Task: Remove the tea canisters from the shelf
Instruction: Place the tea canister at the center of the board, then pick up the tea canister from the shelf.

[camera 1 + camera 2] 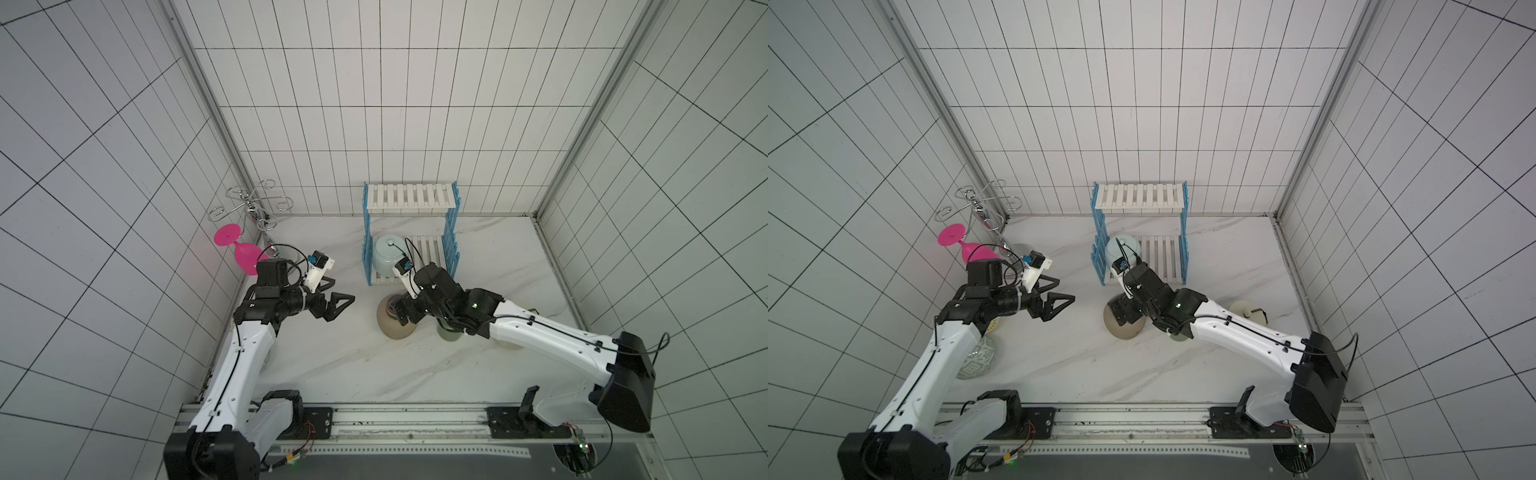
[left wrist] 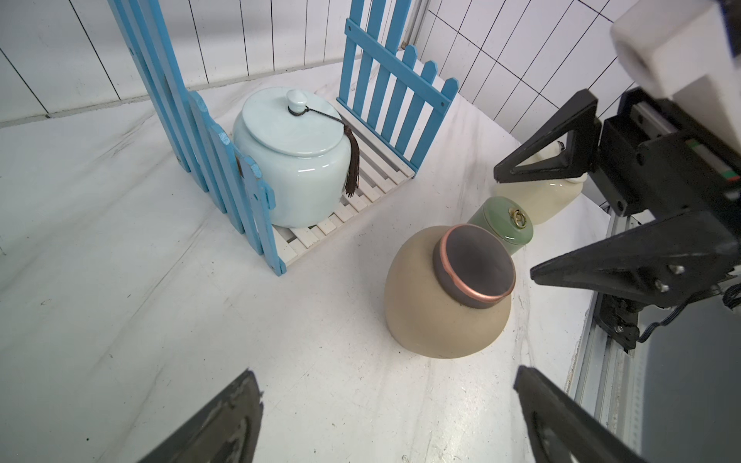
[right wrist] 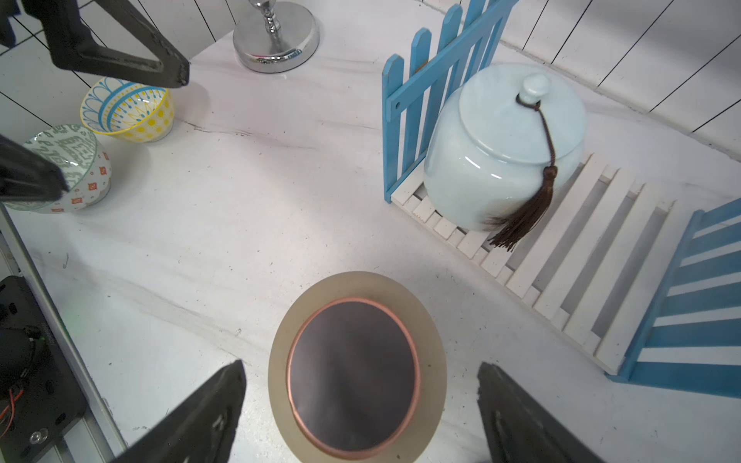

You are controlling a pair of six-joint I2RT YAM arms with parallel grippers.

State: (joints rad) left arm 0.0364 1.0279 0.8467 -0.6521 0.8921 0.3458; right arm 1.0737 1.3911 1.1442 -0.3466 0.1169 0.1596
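White-tiled walls enclose a marbled tabletop (image 1: 332, 365), and the shelf (image 1: 409, 197) stands against the back wall. Only one tea canister is on it: the pale-blue jar (image 1: 386, 251). It stands upright on the lower tier, with its knob up and its tassel hanging down the front. It is at the end toward the left arm, just beside the blue picket side.

The tan-brown jar (image 3: 357, 377), the sage-green canister (image 2: 503, 226) and the cream jar (image 2: 537, 200) stand on the tabletop in front of the shelf. They are off its boards.

The right gripper (image 1: 401, 313) hovers over the tan-brown jar. Its jaws are spread wide on either side of the dark lid. The right wrist view shows bare table between each finger and the jar, so it grips nothing. The left gripper (image 1: 344, 289) is also fully spread and empty. It hangs over bare table, apart from every canister.

Key relation: from the right gripper, the pale-blue jar lies farther on toward the back wall and slightly toward the left arm. The shelf's open front lies between them. In both top views the left gripper looks farther from the jar, and the picket side stands between it and the jar.

The left arm should therefore approach round the picket side, from the front, not from above. The jar's axis is vertical, so a grasp across its lid or shoulders appears suitable.
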